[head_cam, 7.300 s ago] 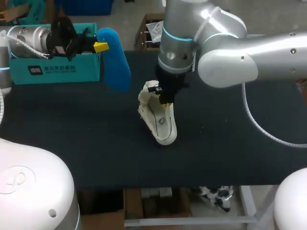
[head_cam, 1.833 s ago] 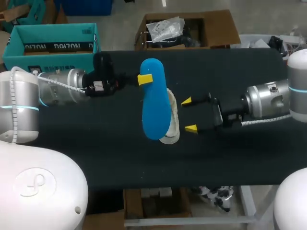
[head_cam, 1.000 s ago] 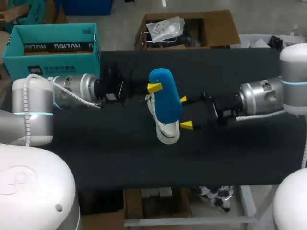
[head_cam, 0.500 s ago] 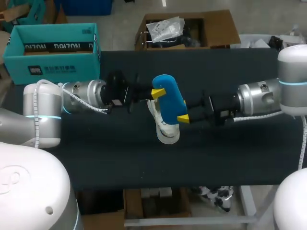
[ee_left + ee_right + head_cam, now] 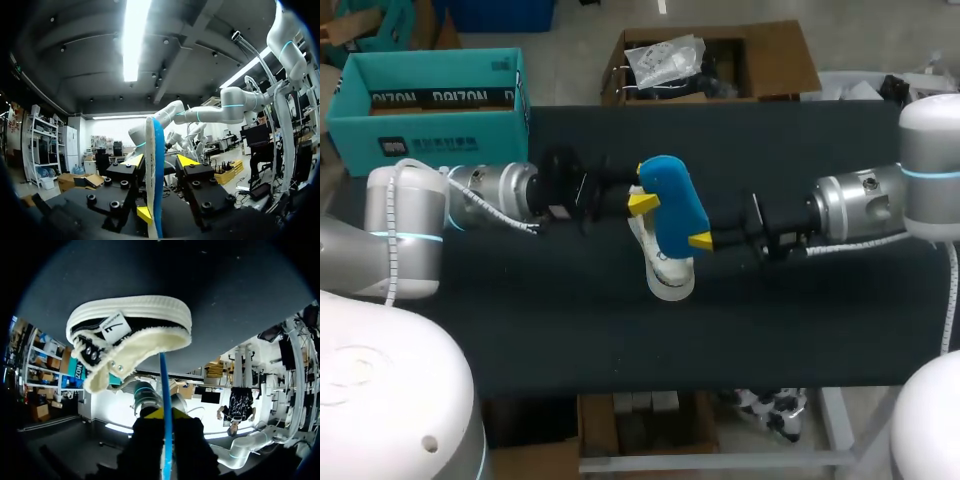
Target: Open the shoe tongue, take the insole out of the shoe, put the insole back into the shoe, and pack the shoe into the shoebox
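A blue insole (image 5: 672, 203) hangs above a white shoe (image 5: 667, 272) that lies mid-table. My right gripper (image 5: 702, 240) is shut on the insole's near end. In the right wrist view the insole (image 5: 165, 385) runs edge-on out from between that gripper's (image 5: 166, 415) fingers, toward the shoe (image 5: 130, 335). My left gripper (image 5: 644, 197) is at the insole's far end. In the left wrist view its fingers (image 5: 159, 161) stand apart, the insole (image 5: 155, 170) upright between them with a gap on one side. The teal shoebox (image 5: 430, 95) stands open at the back left.
The dark table top (image 5: 520, 320) stretches out in front of the shoe and to both sides. Both arms lie low across the table, one on each side of the shoe.
My right gripper has closed on the insole's near end. The left gripper's fingers have spread apart. The insole has barely shifted above the shoe.
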`<state>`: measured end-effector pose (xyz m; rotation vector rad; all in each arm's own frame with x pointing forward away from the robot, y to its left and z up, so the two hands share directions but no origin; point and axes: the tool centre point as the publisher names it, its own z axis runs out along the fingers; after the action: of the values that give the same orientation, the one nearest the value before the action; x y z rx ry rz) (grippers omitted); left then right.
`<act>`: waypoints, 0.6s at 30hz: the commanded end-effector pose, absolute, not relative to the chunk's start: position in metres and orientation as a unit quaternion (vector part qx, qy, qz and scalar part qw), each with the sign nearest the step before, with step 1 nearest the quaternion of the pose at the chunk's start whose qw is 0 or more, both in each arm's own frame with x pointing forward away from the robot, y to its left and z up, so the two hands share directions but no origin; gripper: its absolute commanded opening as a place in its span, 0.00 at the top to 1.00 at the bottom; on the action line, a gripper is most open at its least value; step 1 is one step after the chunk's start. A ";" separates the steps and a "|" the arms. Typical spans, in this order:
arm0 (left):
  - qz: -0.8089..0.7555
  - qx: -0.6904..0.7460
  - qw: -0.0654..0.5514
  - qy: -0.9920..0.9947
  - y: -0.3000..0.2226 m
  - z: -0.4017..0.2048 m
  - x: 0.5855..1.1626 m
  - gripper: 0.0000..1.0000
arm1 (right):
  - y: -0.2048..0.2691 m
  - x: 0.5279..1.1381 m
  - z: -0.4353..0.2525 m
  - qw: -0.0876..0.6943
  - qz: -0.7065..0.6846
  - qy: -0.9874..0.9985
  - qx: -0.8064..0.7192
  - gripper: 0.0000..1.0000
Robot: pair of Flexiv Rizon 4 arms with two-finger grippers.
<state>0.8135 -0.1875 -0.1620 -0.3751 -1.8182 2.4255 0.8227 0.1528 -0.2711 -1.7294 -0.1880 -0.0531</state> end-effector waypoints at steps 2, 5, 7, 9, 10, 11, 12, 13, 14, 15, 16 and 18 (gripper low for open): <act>0.765 -0.167 0.102 -0.613 -0.170 -0.155 0.823 0.00 | 0.149 0.820 -0.269 0.649 -0.024 -0.098 -0.754 1.00; 0.733 -0.195 0.147 -0.635 -0.156 -0.153 0.823 0.00 | 0.147 0.814 -0.265 0.650 -0.022 -0.113 -0.751 1.00; 0.701 -0.207 0.185 -0.657 -0.146 -0.153 0.824 0.00 | 0.146 0.810 -0.263 0.652 -0.014 -0.121 -0.748 1.00; 0.657 -0.195 0.197 -0.701 -0.137 -0.156 0.831 0.00 | 0.144 0.803 -0.263 0.665 0.004 -0.131 -0.735 1.00; 0.621 -0.172 0.189 -0.741 -0.133 -0.159 0.837 0.00 | 0.144 0.799 -0.264 0.672 0.016 -0.127 -0.730 1.00; 0.569 -0.113 0.153 -0.800 -0.129 -0.165 0.848 0.00 | 0.142 0.795 -0.265 0.673 0.011 -0.113 -0.731 1.00; 0.569 -0.113 0.153 -0.800 -0.129 -0.165 0.848 0.00 | 0.142 0.795 -0.265 0.673 0.011 -0.113 -0.731 1.00; 0.569 -0.113 0.153 -0.800 -0.129 -0.165 0.848 0.00 | 0.142 0.795 -0.265 0.673 0.011 -0.113 -0.731 1.00; 0.569 -0.113 0.153 -0.800 -0.129 -0.165 0.848 0.00 | 0.142 0.795 -0.265 0.673 0.011 -0.113 -0.731 1.00; 0.569 -0.113 0.153 -0.800 -0.129 -0.165 0.848 0.00 | 0.142 0.795 -0.265 0.673 0.011 -0.113 -0.731 1.00; 0.569 -0.113 0.153 -0.800 -0.129 -0.165 0.848 0.00 | 0.142 0.795 -0.265 0.673 0.011 -0.113 -0.731 1.00; 0.569 -0.113 0.153 -0.800 -0.129 -0.165 0.848 0.00 | 0.142 0.795 -0.265 0.673 0.011 -0.113 -0.731 1.00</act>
<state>0.8551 -0.1265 -0.1755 -0.4306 -2.0360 1.8392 0.7948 0.1429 -0.2644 -1.6519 -0.2534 0.0246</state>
